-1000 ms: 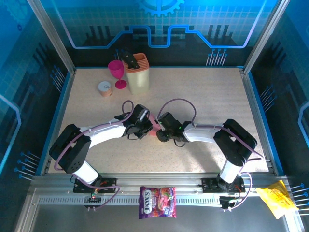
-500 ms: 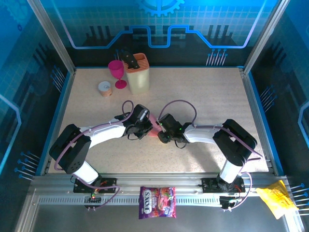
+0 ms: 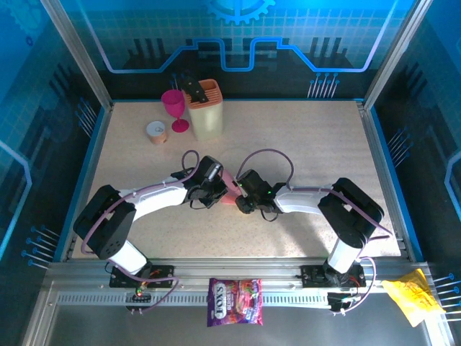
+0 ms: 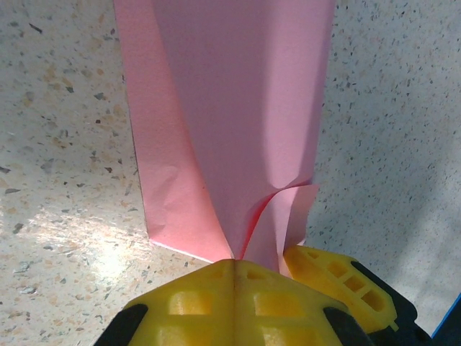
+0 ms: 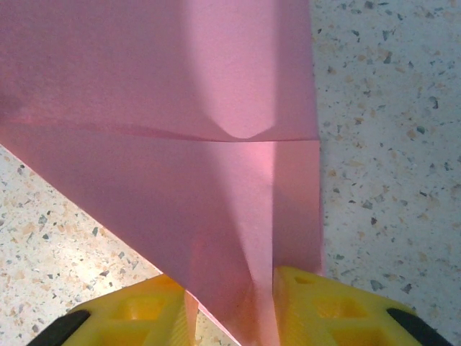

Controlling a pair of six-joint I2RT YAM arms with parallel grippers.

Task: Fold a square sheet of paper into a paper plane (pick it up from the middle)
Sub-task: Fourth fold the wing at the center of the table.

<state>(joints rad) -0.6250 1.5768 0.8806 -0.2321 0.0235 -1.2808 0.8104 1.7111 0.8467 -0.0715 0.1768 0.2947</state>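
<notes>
Pinching the pink sheet (image 4: pixel 230 108) at its near end, the left hand (image 4: pixel 234 268) is closed. Both yellow fingers (image 4: pixel 180 306) meet w/ no gap, and the paper's folded layers run down into the seam btwn them. From that grip the sheet stretches away from the wrist cam, w/ one long crease down its length. A loose flap curls up on the right side just above the fingers. Speckled surface (image 4: pixel 57 144) shows on either side.

The right hand (image 5: pixel 230 317) comes at the same sheet from the opp. side. Its fingers (image 5: pixel 324 303) stand apart w/ a folded corner of the paper dipping btwn them and lying over their inner edges. Can't tell whether they press on it. The sheet there shows a horizontal crease and a slanted lower-left edge.

Overhead, the two hands meet nose to nose approx mid-surface, the sheet a small pink sliver btwn them, touching both. Well apart at the far left stand a beige knife block (image 3: pixel 206 112), a pink goblet (image 3: pixel 173 108) just beside it and a tape roll (image 3: pixel 156 131) near. A candy bag (image 3: pixel 235 301) and a yellow wrapper (image 3: pixel 412 294) sit on the near rail (image 3: pixel 324 288), off the surface.
</notes>
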